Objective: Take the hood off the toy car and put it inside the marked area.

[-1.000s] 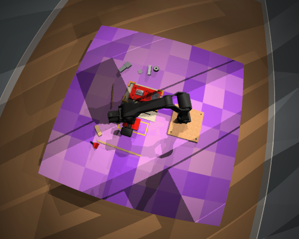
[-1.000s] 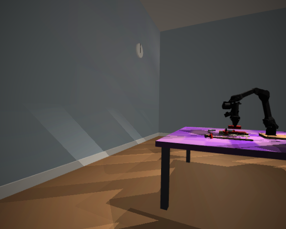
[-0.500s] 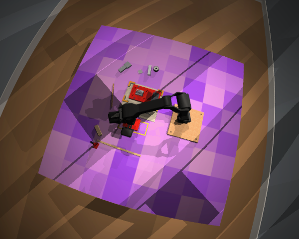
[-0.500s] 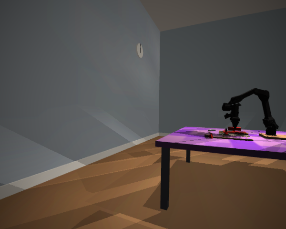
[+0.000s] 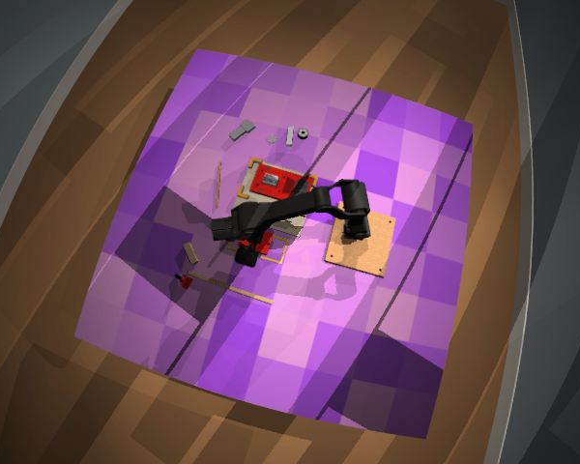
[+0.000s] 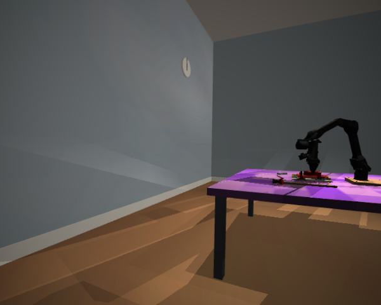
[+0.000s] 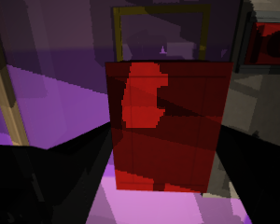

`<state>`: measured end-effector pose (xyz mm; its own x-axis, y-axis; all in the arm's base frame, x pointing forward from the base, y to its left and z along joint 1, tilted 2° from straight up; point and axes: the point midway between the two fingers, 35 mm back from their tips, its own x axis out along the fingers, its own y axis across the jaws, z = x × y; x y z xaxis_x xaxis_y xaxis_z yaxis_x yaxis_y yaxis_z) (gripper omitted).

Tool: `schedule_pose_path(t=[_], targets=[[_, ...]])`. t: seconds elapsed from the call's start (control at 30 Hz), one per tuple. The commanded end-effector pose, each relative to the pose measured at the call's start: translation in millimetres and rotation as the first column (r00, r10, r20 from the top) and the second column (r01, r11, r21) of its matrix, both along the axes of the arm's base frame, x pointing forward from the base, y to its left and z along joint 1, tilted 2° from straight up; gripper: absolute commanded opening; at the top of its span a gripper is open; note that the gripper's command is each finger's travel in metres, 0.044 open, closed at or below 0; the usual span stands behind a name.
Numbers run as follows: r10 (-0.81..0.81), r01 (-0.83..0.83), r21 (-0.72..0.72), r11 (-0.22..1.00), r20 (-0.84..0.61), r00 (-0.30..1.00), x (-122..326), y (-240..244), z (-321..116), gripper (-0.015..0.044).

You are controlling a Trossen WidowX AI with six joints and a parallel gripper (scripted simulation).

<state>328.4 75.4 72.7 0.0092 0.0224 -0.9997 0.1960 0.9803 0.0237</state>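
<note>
The red rectangular hood [image 5: 265,243] [image 7: 177,161] is between the fingers of my gripper [image 6: 312,171] [image 7: 162,128], which is shut on it. It hangs level and low over the yellow outline of the marked area [image 5: 284,250] [image 7: 161,9]. In the wrist view it covers the near part of the outline, and the far end shows beyond it. Whether its underside touches the table cannot be told. The red toy car body [image 5: 260,185] sits on the pale board with orange corners, behind the arm in the top view.
The pale board [image 5: 293,227] [image 7: 240,112] lies close beside the hood. A long wooden strip [image 5: 230,287] [image 7: 7,93] lies on the other side. A tan block [image 5: 190,252], a red piece with a black handle [image 5: 186,281], a thin stick [image 5: 218,185], grey parts [image 5: 242,130] and a wheel [image 5: 303,132] lie around.
</note>
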Motion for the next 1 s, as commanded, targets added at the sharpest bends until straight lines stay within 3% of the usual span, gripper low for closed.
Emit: schedule_pose_path(t=[0.0, 0.97], targets=[[-0.004, 0.004, 0.001, 1.0, -0.005, 1.0, -1.6, 0.1, -4.8, 0.0], [-0.004, 0.004, 0.001, 1.0, -0.005, 1.0, -3.7, 0.2, -25.6, 0.0]])
